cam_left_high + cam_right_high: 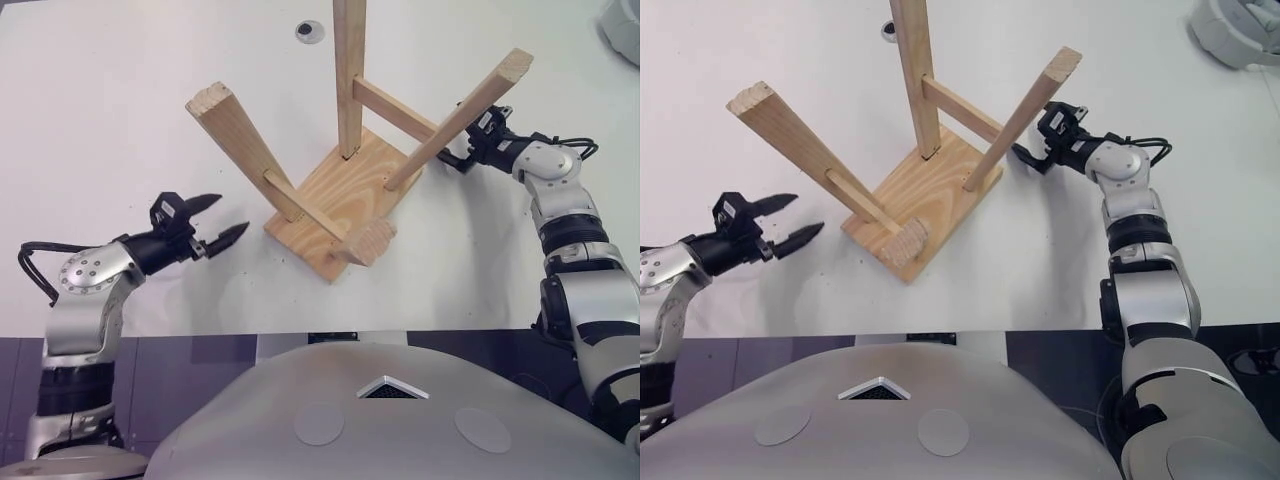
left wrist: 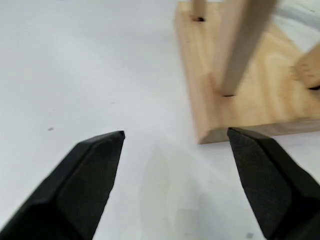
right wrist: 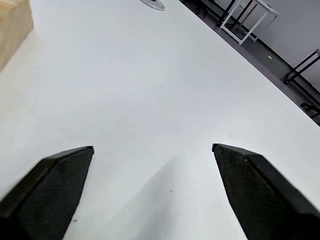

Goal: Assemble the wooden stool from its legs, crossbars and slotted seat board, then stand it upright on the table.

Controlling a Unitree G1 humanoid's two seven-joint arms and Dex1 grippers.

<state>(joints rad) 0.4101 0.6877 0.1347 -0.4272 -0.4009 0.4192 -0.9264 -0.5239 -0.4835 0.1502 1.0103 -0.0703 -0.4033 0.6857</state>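
The wooden stool stands upside down in mid-table, its seat board point(image 1: 335, 200) flat on the white surface and its legs pointing up. One leg point(image 1: 240, 135) leans toward the left, one point(image 1: 349, 70) rises at the back, one point(image 1: 460, 115) leans right, and a fourth point(image 1: 368, 242) points at the camera. Crossbars point(image 1: 395, 110) join the legs. My left gripper point(image 1: 233, 211) hovers open just left of the board, whose corner point(image 2: 250, 100) lies ahead of it. My right gripper point(image 1: 1033, 155) is open low beside the right leg, apart from the wood point(image 3: 12, 25).
A small round dark disc point(image 1: 310, 32) is set in the table at the back. A pale grey object point(image 1: 1235, 30) sits at the far right corner. The table's front edge runs close to my arms. Bare tabletop lies left and right of the stool.
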